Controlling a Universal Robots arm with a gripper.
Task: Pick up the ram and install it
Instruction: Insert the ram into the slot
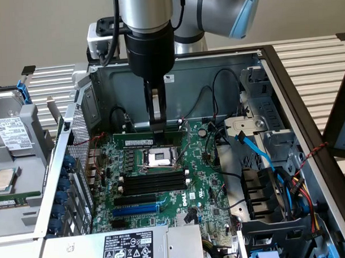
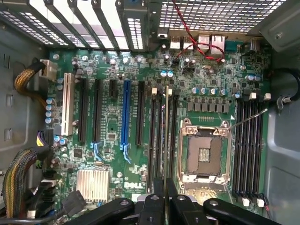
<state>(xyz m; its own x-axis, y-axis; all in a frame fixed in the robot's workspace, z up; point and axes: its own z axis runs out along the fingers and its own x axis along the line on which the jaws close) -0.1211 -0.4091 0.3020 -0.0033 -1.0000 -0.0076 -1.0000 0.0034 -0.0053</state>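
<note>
The hand (image 1: pixel 157 123) is reaching down into the open computer case (image 1: pixel 216 71) near the centre of the exterior view, its fingers (image 1: pixel 155 110) pinched nearly closed on the top edge of the ram (image 1: pixel 136 141). The ram is hanging level above the motherboard (image 1: pixel 200 179), its white label facing the camera. It is sitting just above the CPU socket (image 1: pixel 161 157) in the frame. The black memory slots (image 1: pixel 154 181) are lying below the socket, and the blue expansion slot (image 1: pixel 135 209) lower again. In the wrist view the hand (image 2: pixel 165 187) is gripping the ram (image 2: pixel 166 131) edge-on, and the stick is running parallel to the memory slots (image 2: pixel 157 136) beside the socket (image 2: pixel 205 152).
</note>
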